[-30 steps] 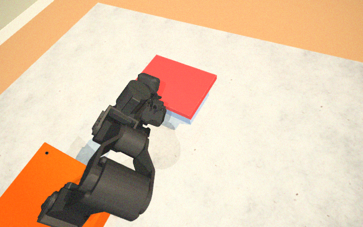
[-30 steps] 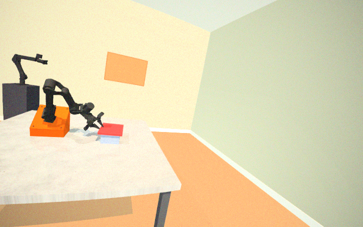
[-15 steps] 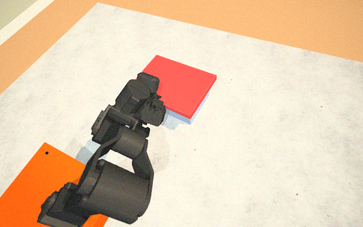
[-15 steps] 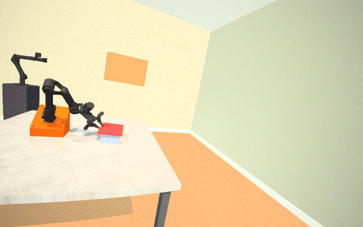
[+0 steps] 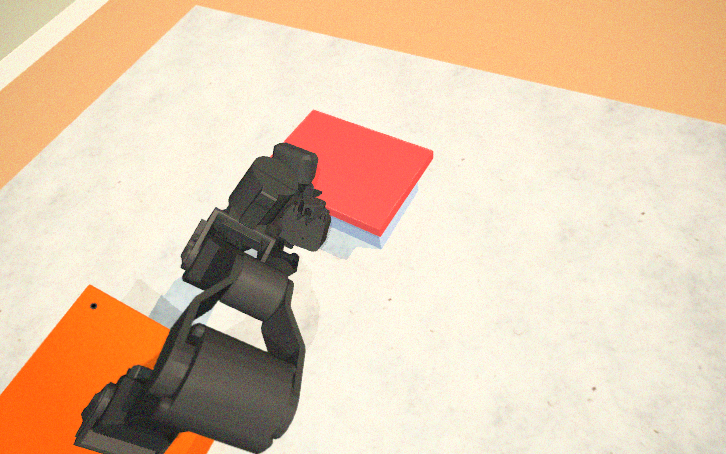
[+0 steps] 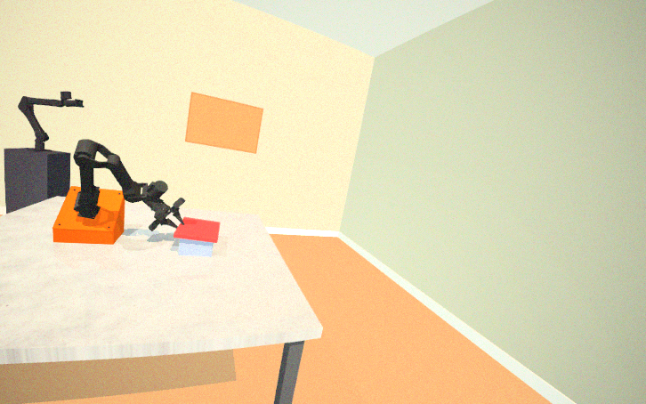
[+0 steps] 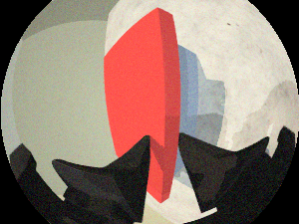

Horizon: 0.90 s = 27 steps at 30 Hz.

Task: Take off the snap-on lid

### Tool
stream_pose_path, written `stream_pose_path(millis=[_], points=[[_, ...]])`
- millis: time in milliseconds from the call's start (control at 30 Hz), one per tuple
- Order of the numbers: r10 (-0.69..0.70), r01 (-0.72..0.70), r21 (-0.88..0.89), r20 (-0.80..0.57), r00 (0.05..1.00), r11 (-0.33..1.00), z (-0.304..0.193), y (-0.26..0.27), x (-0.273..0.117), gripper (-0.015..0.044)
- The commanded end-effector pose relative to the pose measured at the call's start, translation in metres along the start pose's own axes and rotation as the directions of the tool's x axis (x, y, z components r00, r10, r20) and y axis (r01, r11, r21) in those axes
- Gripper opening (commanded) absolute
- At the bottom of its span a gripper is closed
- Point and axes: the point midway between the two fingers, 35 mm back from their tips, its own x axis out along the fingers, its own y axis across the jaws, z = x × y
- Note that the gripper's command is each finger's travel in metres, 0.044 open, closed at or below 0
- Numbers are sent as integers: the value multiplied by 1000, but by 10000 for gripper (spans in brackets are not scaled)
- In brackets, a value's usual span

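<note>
The red lid [image 5: 369, 171] [image 6: 199, 230] [image 7: 135, 84] lies over the pale blue storage box [image 5: 358, 233] [image 6: 195, 248] [image 7: 188, 79] and overhangs its walls. The lid is nearly level, broad face up. Whether there is a small gap between lid and box I cannot tell. The box stands on the table. My gripper [image 6: 180, 225] [image 7: 162, 138] is shut on the lid's edge nearest the robot base, one finger above it and one below. In the top view the gripper body hides the fingertips and that edge.
The orange base block [image 5: 58, 364] [image 6: 83, 236] stands on the pale table [image 5: 535, 267] [image 6: 142, 304] behind my arm. The table's far edge lies beyond the box. A second dark arm [image 6: 30, 118] stands on a dark pedestal [image 6: 26, 181] in the background.
</note>
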Motion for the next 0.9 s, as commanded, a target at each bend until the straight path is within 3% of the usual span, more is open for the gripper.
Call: stream_pose_path(millis=[0,867], points=[[-1,1,4,2,1000,1000,0,1,-1,0],[-1,1,4,2,1000,1000,0,5,-4,0]])
